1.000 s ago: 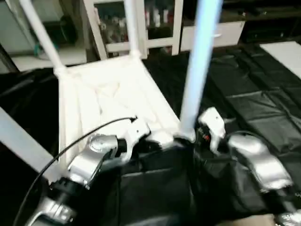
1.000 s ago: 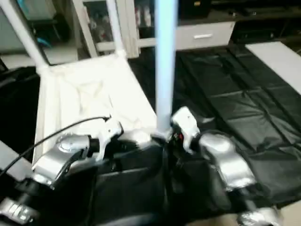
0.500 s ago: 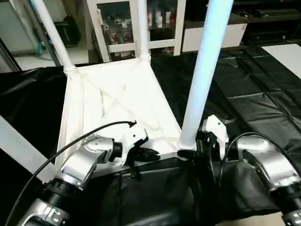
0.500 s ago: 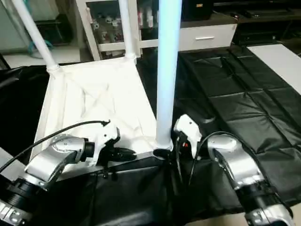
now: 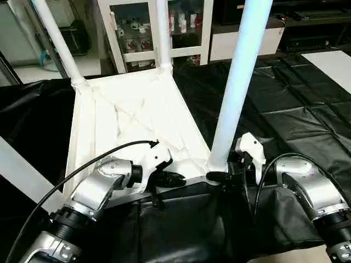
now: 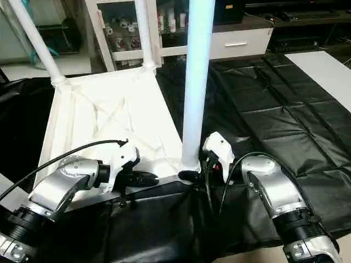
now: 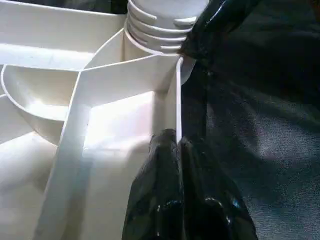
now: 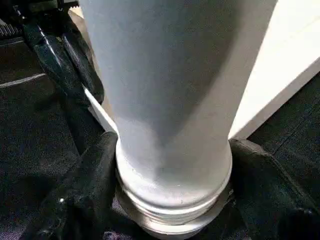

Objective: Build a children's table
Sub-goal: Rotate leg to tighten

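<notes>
Table leg (image 5: 237, 87) stands upright between right tool's (image 8: 170, 200) fingers.

One table top (image 5: 131, 118) lies upside down, its ribbed underside up. Three legs stand upright in its corner sockets: one at the far left corner (image 5: 55, 41), one at the far right corner (image 5: 163, 33), and one at the near right corner (image 5: 238, 82) (this last one looks bluish-white in the light). A further pale bar (image 5: 22, 172) crosses the near left edge of the head views; whether it is a fourth leg cannot be told. Two silver arms reach in, each ending in one black two-fingered tool: the left tool (image 5: 174, 178) and the right tool (image 5: 218, 176). One black cable (image 5: 98, 159) arcs over the left forearm. One black sheet (image 5: 285, 109) covers the surface. One white glass-fronted cabinet (image 5: 164, 27) stands behind.
</notes>
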You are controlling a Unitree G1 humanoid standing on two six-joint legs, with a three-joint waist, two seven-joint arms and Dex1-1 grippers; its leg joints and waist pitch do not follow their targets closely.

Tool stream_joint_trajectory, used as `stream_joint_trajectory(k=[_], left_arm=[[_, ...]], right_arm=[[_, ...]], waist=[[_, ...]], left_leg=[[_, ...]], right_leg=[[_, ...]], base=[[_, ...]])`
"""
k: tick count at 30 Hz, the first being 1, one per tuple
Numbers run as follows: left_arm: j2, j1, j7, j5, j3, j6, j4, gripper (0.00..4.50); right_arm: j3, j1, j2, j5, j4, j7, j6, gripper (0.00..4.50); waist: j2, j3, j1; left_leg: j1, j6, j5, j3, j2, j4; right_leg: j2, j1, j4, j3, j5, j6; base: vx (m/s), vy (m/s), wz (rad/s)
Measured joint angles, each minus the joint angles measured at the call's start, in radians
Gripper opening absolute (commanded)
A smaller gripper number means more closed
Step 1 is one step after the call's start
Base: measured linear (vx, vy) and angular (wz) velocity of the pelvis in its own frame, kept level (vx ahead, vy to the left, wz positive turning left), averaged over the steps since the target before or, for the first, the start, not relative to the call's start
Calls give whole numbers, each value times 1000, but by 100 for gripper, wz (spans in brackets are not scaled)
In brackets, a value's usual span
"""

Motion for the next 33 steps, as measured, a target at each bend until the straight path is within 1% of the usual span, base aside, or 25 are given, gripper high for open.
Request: stream_joint_trajectory(k=[2, 4, 6, 7, 9, 10, 11, 12, 13, 15, 18, 19, 22, 26, 28, 30, 31, 32, 33], left_arm=[[1, 0, 10, 4, 1, 0, 0, 0], [-5, 0, 29, 11, 11, 0, 4, 0], [-17, -6, 60, 13, 33, 0, 30, 0], [-35, -24, 85, 17, 42, -2, 61, 0], [-70, -49, 131, 31, 49, -11, 101, 0], [-87, -59, 155, 33, 53, -18, 124, 0], [-110, -71, 187, 41, 56, -26, 147, 0], [-125, -81, 210, 48, 57, -29, 160, 0], [-159, -101, 264, 57, 58, -31, 191, 0], [-215, -140, 351, 82, 59, -26, 244, 0], [-287, -196, 478, 105, 73, -29, 334, 0], [-314, -206, 517, 111, 75, -44, 361, 0], [-351, -238, 574, 120, 74, -73, 419, 0], [-378, -264, 612, 132, 74, -110, 474, 0], [-386, -273, 619, 139, 74, -124, 493, 0], [-385, -274, 619, 144, 74, -132, 496, 0], [-384, -273, 619, 145, 74, -135, 495, 0], [-382, -271, 618, 146, 72, -137, 491, 0], [-374, -262, 615, 146, 67, -138, 475, 0]], right_arm=[[-7, -9, 25, -3, 29, -8, -12, 301], [-13, -23, 63, -10, 62, -46, -22, 301], [-31, -41, 122, -17, 108, -132, -36, 300], [-48, -52, 163, -22, 132, -197, -40, 297], [-80, -64, 214, -29, 166, -293, -48, 297], [-97, -67, 238, -31, 186, -338, -57, 297], [-113, -76, 268, -34, 212, -404, -72, 297], [-125, -91, 281, -39, 233, -450, -76, 297], [-138, -110, 315, -52, 269, -535, -93, 297], [-171, -158, 364, -79, 338, -677, -110, 297], [-186, -222, 420, -120, 425, -862, -146, 295], [-194, -241, 434, -131, 458, -920, -159, 282], [-224, -289, 466, -140, 520, -1032, -168, 274], [-240, -326, 494, -161, 578, -1145, -195, 273], [-259, -333, 502, -161, 606, -1157, -226, 273], [-267, -332, 502, -160, 612, -1136, -245, 273], [-270, -330, 500, -161, 612, -1121, -254, 308], [-269, -323, 496, -160, 606, -1103, -259, 329], [-269, -299, 492, -158, 572, -1069, -264, 342]], waist=[[-2, -1, -3], [-4, 0, -13], [-6, 1, -26], [-7, 2, -29], [-10, 3, -31], [-12, 4, -30], [-16, 4, -31], [-18, 5, -31], [-19, 5, -31], [-19, 5, -31], [-19, 5, -31], [-17, 5, -30], [-15, 3, -25], [-8, 1, -16], [-8, 1, -11], [-8, 1, -9], [-6, 2, -9], [-5, 2, -9], [-5, 2, -9]], left_leg=[[1, 0, 0, 0, 1, 1], [1, 0, 0, 0, 1, 1], [1, -1, 0, -1, 1, 1], [1, -1, 1, -1, 1, 1], [1, -2, 1, -1, 0, 1], [1, -2, 1, -1, 0, 1], [1, -2, 1, -1, 0, 1], [1, -2, 1, -1, 0, 1], [1, -2, 1, -1, 0, 1], [1, -2, 2, 0, -1, 1], [1, -2, 2, -1, -1, 1], [1, -2, 2, -1, -1, 1], [1, -2, 2, -1, -1, 0], [0, -2, 2, -1, -1, -1], [0, -2, 2, 0, -1, -1], [0, -2, 2, 0, -1, -1], [0, -2, 2, 0, -1, -1], [0, -2, 2, 0, -1, -1], [0, -2, 2, 0, -1, -2]], right_leg=[[0, 0, 1, 0, 0, 0], [1, 0, 1, 0, 2, -2], [1, 0, 2, 0, 4, -5], [1, -1, 1, -1, 5, -6], [1, -1, 0, 0, 6, -6], [1, 0, 0, 0, 6, -6], [1, 0, 0, 0, 6, -6], [1, 0, 0, 0, 6, -6], [1, 0, -1, 0, 6, -6], [0, 0, -1, 1, 9, -10], [0, 0, -1, 1, 9, -10], [0, 0, -1, 1, 9, -10], [0, 0, -1, 0, 10, -10], [-1, 0, -2, 0, 9, -8], [-1, 0, -2, 0, 8, -8], [-1, 0, -2, 0, 8, -8], [-1, -1, -2, 0, 9, -8], [-1, -1, -2, 0, 9, -8], [-1, -1, -2, -1, 8, -8]], base=[[0, 0, 0], [0, 0, 0], [0, 0, 0], [0, 0, 0], [0, 0, 0], [0, 0, 0], [0, 0, 0], [0, 0, 0], [0, 0, 0], [0, 0, 0], [0, 0, 0], [0, 0, 0], [0, 0, 0], [0, 0, 0], [0, 0, 0], [0, 0, 0], [0, 0, 0], [0, 0, 0], [0, 0, 0]])
